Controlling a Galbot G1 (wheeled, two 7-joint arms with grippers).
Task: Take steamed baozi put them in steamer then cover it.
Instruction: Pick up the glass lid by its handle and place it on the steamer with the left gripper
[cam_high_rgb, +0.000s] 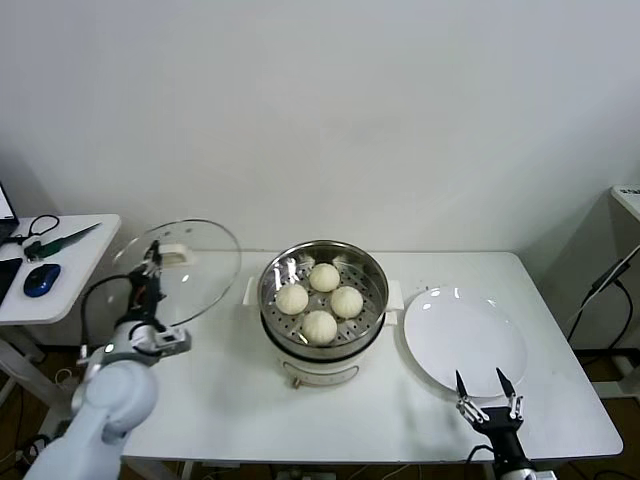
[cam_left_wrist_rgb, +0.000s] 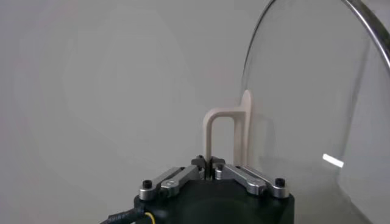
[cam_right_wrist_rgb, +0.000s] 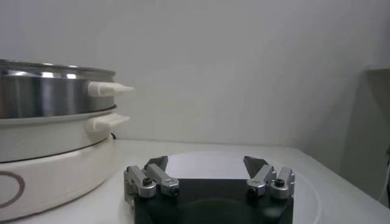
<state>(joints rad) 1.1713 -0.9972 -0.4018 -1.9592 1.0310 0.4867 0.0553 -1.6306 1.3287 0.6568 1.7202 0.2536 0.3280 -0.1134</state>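
Several cream-white baozi (cam_high_rgb: 320, 300) lie inside the shiny steel steamer (cam_high_rgb: 372, 270) on its cream base at the table's middle. My left gripper (cam_high_rgb: 152, 268) is shut on the cream bar handle (cam_left_wrist_rgb: 226, 139) of the clear glass cover (cam_high_rgb: 205, 268), which hangs tilted on edge in the air left of the steamer. The wrist view shows the jaws pinched on one leg of the handle, with the cover's glass (cam_left_wrist_rgb: 317, 109) beyond. My right gripper (cam_high_rgb: 485, 385) stands open and empty near the table's front edge, right of the steamer (cam_right_wrist_rgb: 55, 91).
A flat white plate (cam_high_rgb: 465, 340) lies right of the steamer, just behind my right gripper. A side table (cam_high_rgb: 70, 270) at the far left carries a blue mouse (cam_high_rgb: 40, 280) and a green-handled blade. A white wall runs behind the table.
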